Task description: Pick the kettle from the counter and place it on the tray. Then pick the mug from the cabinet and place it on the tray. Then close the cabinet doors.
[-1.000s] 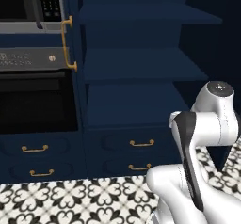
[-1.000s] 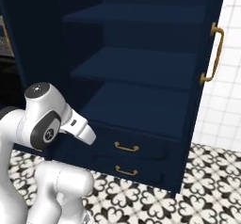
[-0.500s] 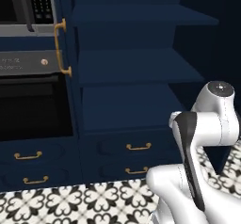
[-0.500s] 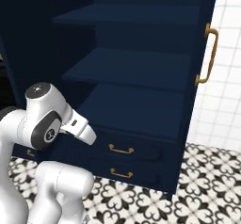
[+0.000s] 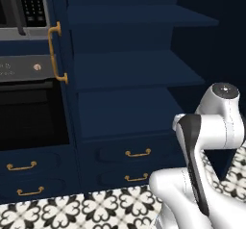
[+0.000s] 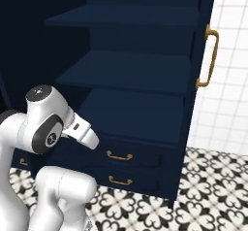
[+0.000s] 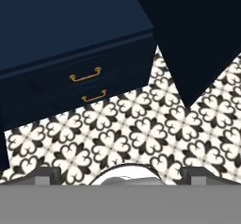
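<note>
The navy blue cabinet (image 5: 134, 69) stands open in front of me, and the shelves (image 6: 131, 72) that show are bare. Its left cabinet door (image 5: 61, 103) is seen edge-on with a brass bar handle. The right cabinet door (image 6: 201, 104) swings out toward me, and it also crosses the upper right of the hand view as a dark panel (image 7: 202, 35). My gripper (image 7: 122, 175) points down at the floor in front of the drawers, open, with nothing between its fingertips (image 7: 44, 173). The kettle, mug, tray and counter are out of view.
Two drawers with brass pulls (image 5: 138, 153) (image 7: 85, 76) sit under the shelves. A black oven (image 5: 29, 112) with a keypad panel above it stands left of the cabinet. A white tiled wall (image 6: 232, 79) lies to the right. The floor (image 7: 141, 133) is black-and-white patterned tile.
The whole picture has slid left in both base views, so the base has moved relative to the cabinet. The arm keeps the same folded pose and the gripper stays open.
</note>
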Tool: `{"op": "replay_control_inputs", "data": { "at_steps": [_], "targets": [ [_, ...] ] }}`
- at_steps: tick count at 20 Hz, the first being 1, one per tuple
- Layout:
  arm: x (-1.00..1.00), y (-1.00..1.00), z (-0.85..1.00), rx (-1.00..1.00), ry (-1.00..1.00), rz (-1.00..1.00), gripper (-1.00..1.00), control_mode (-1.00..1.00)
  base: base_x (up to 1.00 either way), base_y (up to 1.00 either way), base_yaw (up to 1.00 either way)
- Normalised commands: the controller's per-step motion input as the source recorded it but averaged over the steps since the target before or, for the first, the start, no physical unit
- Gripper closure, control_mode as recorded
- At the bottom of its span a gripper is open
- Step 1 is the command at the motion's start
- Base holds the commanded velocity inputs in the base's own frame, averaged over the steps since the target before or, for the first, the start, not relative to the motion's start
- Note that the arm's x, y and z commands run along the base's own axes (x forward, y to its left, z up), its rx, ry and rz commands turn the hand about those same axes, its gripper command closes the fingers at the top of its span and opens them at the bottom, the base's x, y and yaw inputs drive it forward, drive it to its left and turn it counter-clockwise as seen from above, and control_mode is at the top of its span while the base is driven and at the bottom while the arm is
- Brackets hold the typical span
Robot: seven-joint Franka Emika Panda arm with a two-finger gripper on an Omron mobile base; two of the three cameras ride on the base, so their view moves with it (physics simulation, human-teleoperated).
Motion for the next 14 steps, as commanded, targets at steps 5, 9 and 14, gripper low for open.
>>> {"op": "replay_control_inputs", "data": {
  "at_steps": [5, 9, 14],
  "targets": [
    [0.00, 0.00, 0.00, 0.00, 0.00, 0.00, -1.00, 1.00, 0.24, 0.00, -0.06],
    [0.00, 0.00, 0.00, 0.00, 0.00, 0.00, -1.00, 1.00, 0.16, 0.00, -0.04],
    [-0.02, 0.00, -0.01, 0.00, 0.00, 0.00, -1.00, -1.00, 0.04, 0.00, -0.01]
  ]
}}
